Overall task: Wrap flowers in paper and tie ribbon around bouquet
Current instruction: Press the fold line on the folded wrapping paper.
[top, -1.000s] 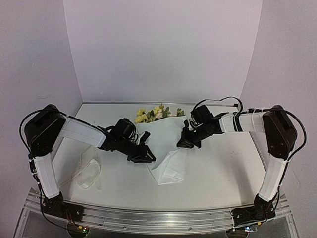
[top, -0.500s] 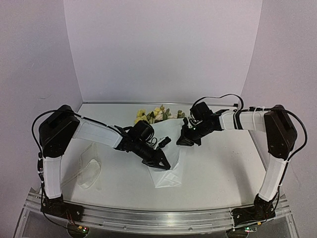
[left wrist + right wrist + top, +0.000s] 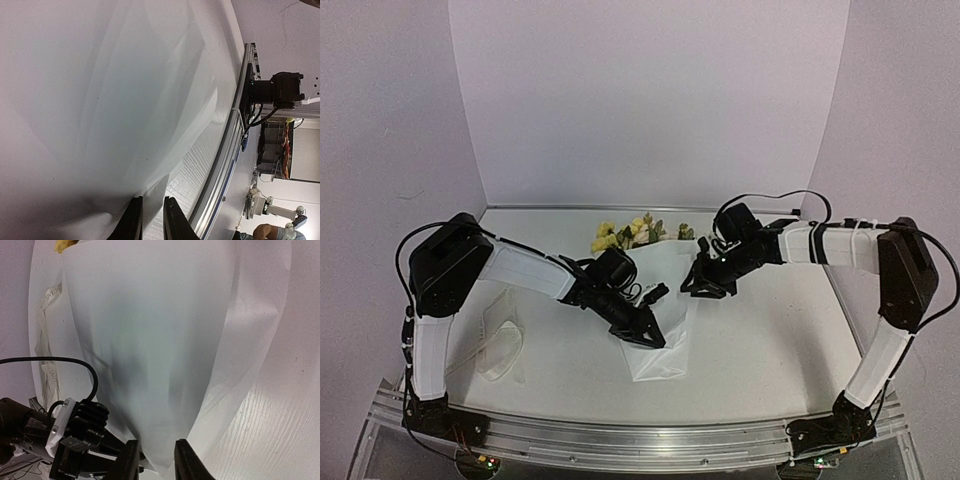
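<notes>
Left tool (image 3: 152, 222) farther over paper (image 3: 660, 358), grip unclear; right tool (image 3: 155, 460) apart; ribbon (image 3: 500, 345) well aside.

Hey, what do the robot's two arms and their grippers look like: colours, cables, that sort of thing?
The left arm and right arm both have white links between bulky black joint housings, with thin black cables looping off them. The left gripper and right gripper are black, each with two slim flat fingers. No markings are legible.
</notes>
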Robot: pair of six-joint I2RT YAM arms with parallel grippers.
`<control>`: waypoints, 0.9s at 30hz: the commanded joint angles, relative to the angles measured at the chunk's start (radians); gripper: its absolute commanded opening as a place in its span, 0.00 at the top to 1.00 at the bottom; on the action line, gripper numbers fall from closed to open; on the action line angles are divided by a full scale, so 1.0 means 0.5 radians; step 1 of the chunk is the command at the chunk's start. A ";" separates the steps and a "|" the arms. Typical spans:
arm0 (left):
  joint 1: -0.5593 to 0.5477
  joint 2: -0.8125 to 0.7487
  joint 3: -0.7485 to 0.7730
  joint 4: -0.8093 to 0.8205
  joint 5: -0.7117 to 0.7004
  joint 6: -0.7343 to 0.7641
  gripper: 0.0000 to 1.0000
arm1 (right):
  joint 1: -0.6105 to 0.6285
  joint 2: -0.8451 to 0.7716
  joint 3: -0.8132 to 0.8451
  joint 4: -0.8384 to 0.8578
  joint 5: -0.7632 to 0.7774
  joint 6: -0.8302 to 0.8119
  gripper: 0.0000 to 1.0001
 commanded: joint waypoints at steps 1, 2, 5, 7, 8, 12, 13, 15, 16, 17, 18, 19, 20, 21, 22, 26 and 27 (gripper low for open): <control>-0.018 0.039 0.059 -0.020 0.025 0.042 0.84 | 0.048 -0.149 -0.152 -0.007 -0.057 -0.009 0.64; -0.020 0.039 0.059 -0.018 0.024 0.041 0.84 | 0.059 -0.150 -0.188 0.034 -0.083 0.002 0.62; -0.020 0.036 0.062 -0.017 0.016 0.039 0.84 | 0.091 -0.135 -0.258 0.123 -0.157 0.034 0.58; -0.020 0.035 0.062 -0.016 0.012 0.038 0.84 | 0.122 -0.135 -0.297 0.140 -0.164 0.034 0.57; -0.020 0.033 0.062 -0.015 0.012 0.036 0.84 | 0.137 -0.134 -0.314 0.146 -0.160 0.035 0.57; -0.022 0.035 0.062 -0.015 0.012 0.036 0.84 | 0.168 -0.101 -0.359 0.201 -0.155 0.096 0.60; -0.023 0.033 0.063 -0.017 0.012 0.038 0.84 | 0.176 -0.088 -0.367 0.221 -0.156 0.117 0.61; -0.025 0.027 0.060 -0.020 0.005 0.042 0.84 | 0.193 -0.067 -0.374 0.243 -0.158 0.142 0.63; -0.024 0.024 0.058 -0.019 0.006 0.044 0.84 | 0.207 -0.055 -0.377 0.251 -0.157 0.153 0.65; -0.023 0.022 0.055 -0.018 0.005 0.045 0.84 | 0.219 -0.042 -0.381 0.258 -0.155 0.163 0.66; -0.023 0.020 0.052 -0.016 0.005 0.045 0.84 | 0.229 -0.032 -0.385 0.262 -0.152 0.171 0.69; -0.024 0.019 0.048 -0.012 0.007 0.045 0.84 | 0.242 -0.022 -0.391 0.267 -0.149 0.179 0.71; -0.026 0.018 0.043 -0.012 0.007 0.045 0.84 | 0.247 -0.016 -0.407 0.279 -0.140 0.187 0.73; -0.026 0.014 0.040 -0.013 0.007 0.046 0.84 | 0.250 -0.014 -0.426 0.295 -0.127 0.197 0.75; -0.028 0.010 0.032 -0.010 0.009 0.049 0.84 | 0.250 -0.016 -0.439 0.303 -0.113 0.206 0.77; -0.033 -0.001 0.004 -0.009 0.014 0.054 0.84 | 0.253 -0.040 -0.486 0.317 -0.080 0.213 0.83; -0.035 -0.007 -0.006 -0.010 0.015 0.055 0.84 | 0.254 -0.043 -0.492 0.322 -0.078 0.215 0.87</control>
